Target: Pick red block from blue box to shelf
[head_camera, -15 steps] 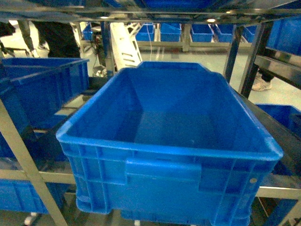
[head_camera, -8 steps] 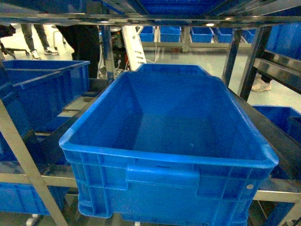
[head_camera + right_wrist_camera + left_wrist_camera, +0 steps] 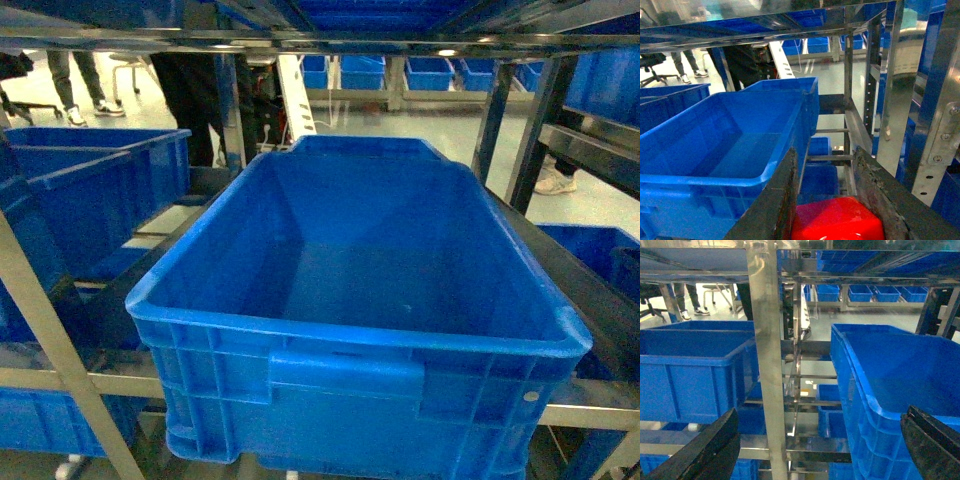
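Note:
The red block point(image 3: 837, 220) sits low in the right wrist view, pinched between the two dark fingers of my right gripper point(image 3: 826, 152), which is shut on it. It hangs beside the right wall of a large dark blue ribbed crate point(image 3: 700, 190) standing on the shelf point(image 3: 882, 75). My left gripper point(image 3: 821, 412) is open with nothing between its fingers, in front of a steel post of the shelf point(image 3: 771, 365). Neither gripper appears in the head view. The blue box is the large crate.
The dark blue crate point(image 3: 350, 380) fills the middle tier in the head view, with nothing visible inside. A second crate point(image 3: 90, 190) stands to its left, others below and behind. A shelf rail point(image 3: 300, 40) runs overhead. A person point(image 3: 190, 100) stands behind the rack.
The head view has shifted slightly and come into focus. The person behind the rack has stepped to the right. The crate has not moved.

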Robot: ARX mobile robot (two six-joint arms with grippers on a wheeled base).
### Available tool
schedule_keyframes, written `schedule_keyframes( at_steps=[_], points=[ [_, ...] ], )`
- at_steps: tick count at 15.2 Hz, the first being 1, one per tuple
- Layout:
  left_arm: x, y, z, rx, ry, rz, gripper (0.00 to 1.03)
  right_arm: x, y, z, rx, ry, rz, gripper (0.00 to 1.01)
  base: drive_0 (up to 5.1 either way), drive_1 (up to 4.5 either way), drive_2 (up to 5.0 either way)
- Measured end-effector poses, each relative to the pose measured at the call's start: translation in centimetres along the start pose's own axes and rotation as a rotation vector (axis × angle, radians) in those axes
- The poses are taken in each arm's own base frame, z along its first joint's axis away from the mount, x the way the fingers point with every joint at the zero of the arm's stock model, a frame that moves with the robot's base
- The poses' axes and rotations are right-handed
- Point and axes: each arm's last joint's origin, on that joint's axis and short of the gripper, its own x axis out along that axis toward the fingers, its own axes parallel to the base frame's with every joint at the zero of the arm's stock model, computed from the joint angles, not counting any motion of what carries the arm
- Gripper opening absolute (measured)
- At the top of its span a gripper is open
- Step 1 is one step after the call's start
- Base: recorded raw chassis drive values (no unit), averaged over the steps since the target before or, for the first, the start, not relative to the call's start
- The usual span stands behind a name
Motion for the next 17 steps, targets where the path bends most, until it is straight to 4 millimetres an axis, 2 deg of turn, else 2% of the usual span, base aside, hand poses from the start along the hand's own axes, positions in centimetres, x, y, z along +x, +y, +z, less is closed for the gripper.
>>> schedule_keyframes(
  at_steps=[17],
  points=[
    [0.0,0.0,0.0,0.0,0.0,0.0,0.98,0.0,0.0,0.0,0.0,0.0,0.0,0.28,0.0,0.0,0.0]
  ],
)
